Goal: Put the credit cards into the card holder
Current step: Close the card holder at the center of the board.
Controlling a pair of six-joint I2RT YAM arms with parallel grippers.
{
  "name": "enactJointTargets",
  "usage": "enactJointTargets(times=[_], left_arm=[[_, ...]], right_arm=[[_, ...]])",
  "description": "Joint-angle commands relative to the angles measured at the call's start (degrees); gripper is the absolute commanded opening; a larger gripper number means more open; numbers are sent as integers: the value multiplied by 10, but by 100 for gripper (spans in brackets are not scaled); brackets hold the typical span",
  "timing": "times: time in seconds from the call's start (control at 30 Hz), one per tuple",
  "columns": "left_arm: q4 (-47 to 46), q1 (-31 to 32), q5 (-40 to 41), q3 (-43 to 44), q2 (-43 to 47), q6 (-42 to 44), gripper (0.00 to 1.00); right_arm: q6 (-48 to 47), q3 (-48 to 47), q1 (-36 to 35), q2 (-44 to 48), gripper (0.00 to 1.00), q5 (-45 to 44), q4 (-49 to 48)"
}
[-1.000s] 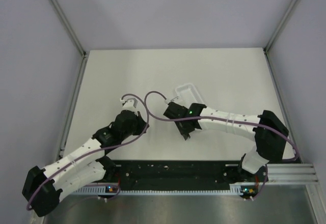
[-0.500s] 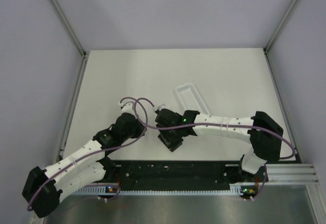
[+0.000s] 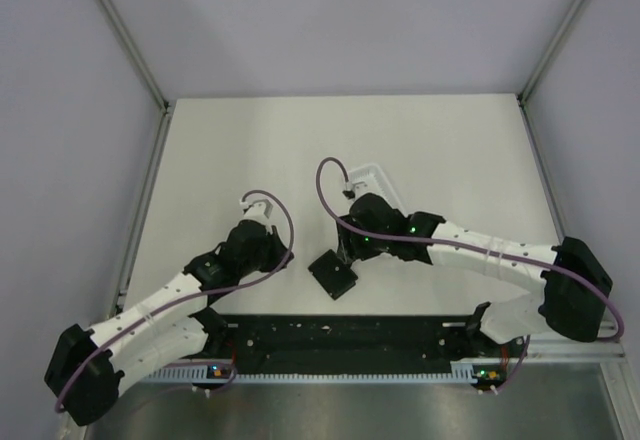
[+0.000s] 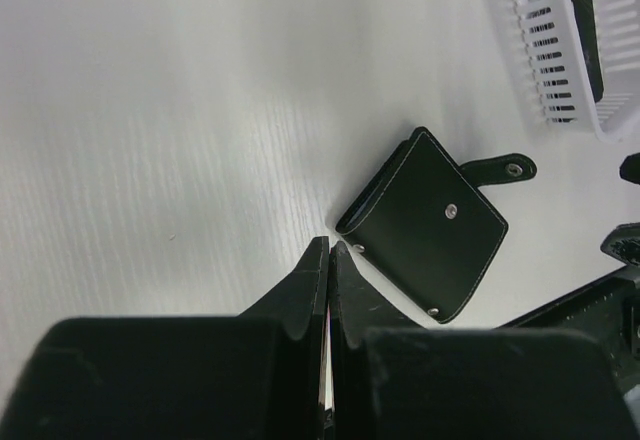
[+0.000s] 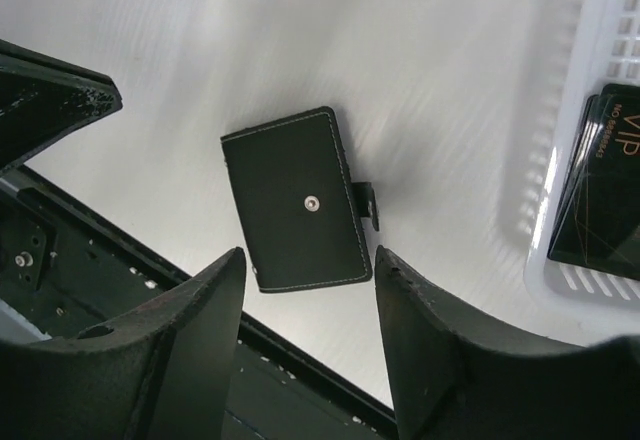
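- Card holder (image 3: 333, 275): closed, lying flat on the worktop (image 3: 250, 150) near its front edge.
- Credit cards (image 5: 605, 190): dark, stacked in the white tray (image 5: 545, 260).
- Left tool (image 4: 329, 250): pinched together, near the holder's corner.
- Right tool (image 5: 308, 260): spread apart above the holder, gripping nothing.

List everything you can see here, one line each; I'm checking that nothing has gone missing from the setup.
table: one, white, under everything
tray: one, white, ribbed, near the middle of the table
credit cards: at least two, dark, stacked inside the tray
card holder: one, black, closed, flat on the table near its front edge
left end effector: one, black, shut, tips close beside the card holder
right end effector: one, black, open, above the card holder
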State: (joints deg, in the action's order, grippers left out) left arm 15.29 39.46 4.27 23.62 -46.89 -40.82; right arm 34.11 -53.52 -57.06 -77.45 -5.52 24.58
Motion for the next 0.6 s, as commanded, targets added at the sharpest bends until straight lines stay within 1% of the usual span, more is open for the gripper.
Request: enactJointTargets(times=[0.0,0.13,0.27,0.37,0.57], left_arm=[[-54,-1,-71,5,-14,13,0],[-71,3,-110,-5,-9,3,0],[-71,16,-112,-22,-5,-14,0],[-76,22,-112,-35,-4,-29,0],[-78,27,-111,-43,-1,-40,0]], right_arm=[[4,10,15,-11,55,-5,-16],[4,24,32,-21,51,27,-51],[-1,25,41,-38,46,34,-58],[-4,27,41,-51,44,42,-71],[-3,20,41,-87,38,46,-83]])
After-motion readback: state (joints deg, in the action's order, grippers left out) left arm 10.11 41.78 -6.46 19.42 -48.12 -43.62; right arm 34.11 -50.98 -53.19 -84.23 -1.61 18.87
